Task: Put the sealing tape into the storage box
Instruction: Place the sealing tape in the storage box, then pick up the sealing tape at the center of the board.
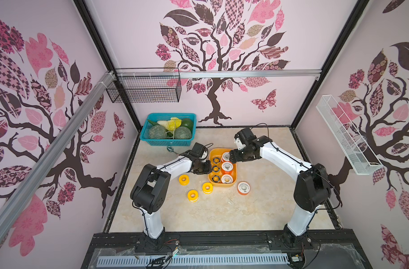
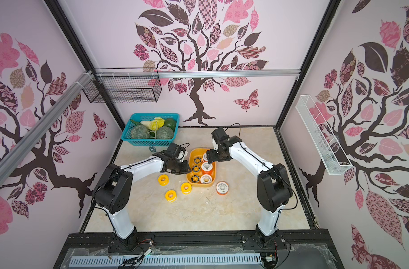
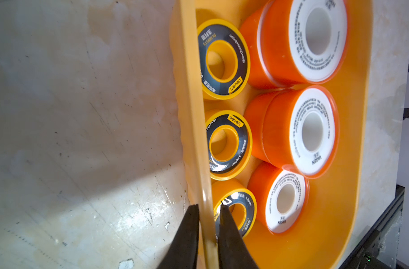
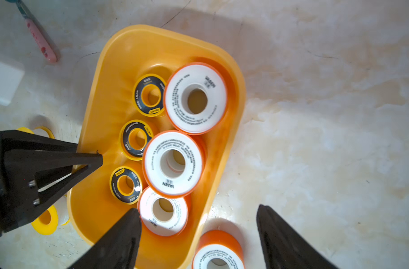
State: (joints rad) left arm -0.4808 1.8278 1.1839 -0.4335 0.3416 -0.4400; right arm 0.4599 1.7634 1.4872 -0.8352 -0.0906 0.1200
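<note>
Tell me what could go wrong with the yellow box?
The left gripper pinches the storage box wall; moving that arm might tip it and spill the rolls inside. The box looks crowded, so the orange roll outside may land on others. The open right gripper hangs near the left one; they might bump.

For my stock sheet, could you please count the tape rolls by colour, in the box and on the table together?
Yellow rolls: 6 (3 in the box, 3 on the table)
Orange rolls: 6 (5 in the box, 1 on the table)
Total: 12
</note>
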